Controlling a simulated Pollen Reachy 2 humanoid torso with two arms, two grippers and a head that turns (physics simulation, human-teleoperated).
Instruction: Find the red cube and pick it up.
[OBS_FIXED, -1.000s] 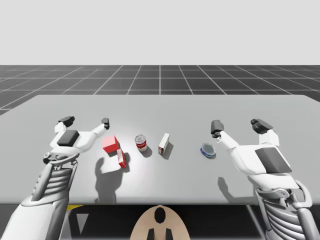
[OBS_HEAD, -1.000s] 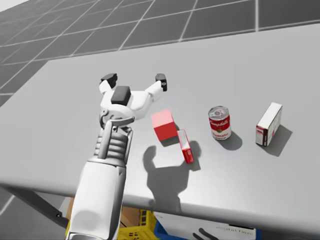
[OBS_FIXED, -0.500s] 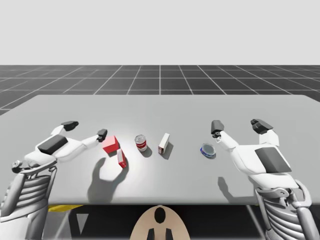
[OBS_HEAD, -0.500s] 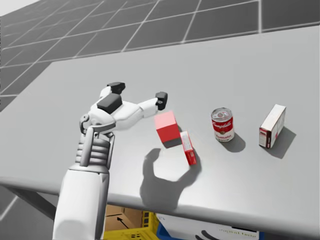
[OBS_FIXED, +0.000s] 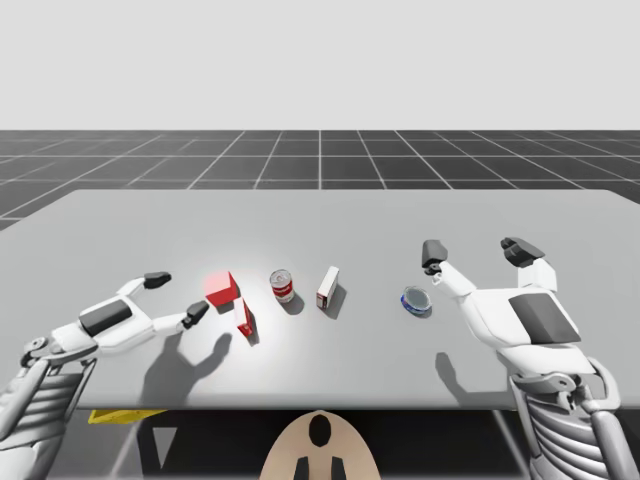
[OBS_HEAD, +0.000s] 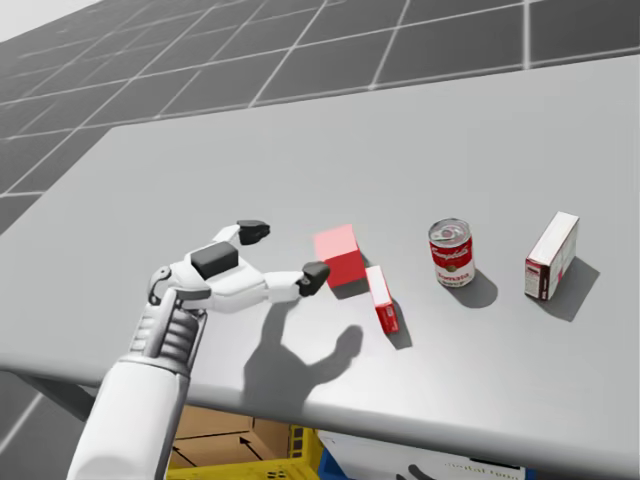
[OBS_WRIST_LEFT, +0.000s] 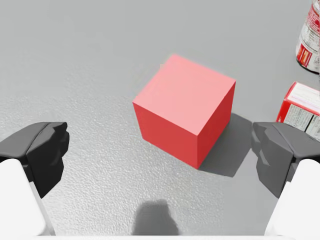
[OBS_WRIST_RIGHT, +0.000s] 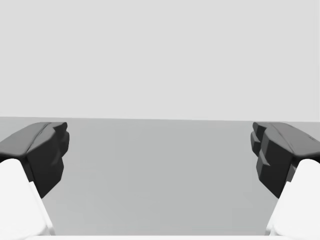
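Observation:
The red cube sits on the grey table, left of centre. My left gripper is open, low over the table just short of the cube. In the left wrist view the cube lies a little ahead of the fingers, in line with the gap between them and untouched. My right gripper hangs open above the right side of the table, holding nothing.
A small red-and-white box lies right beside the cube, near my left gripper's right finger. A red-and-white can, a white box and a flat blue tin stand further right.
My left arm has pulled back toward the near edge, dropped low and turned so its gripper faces the cube from the left. My head has turned slightly. The right arm is unmoved.

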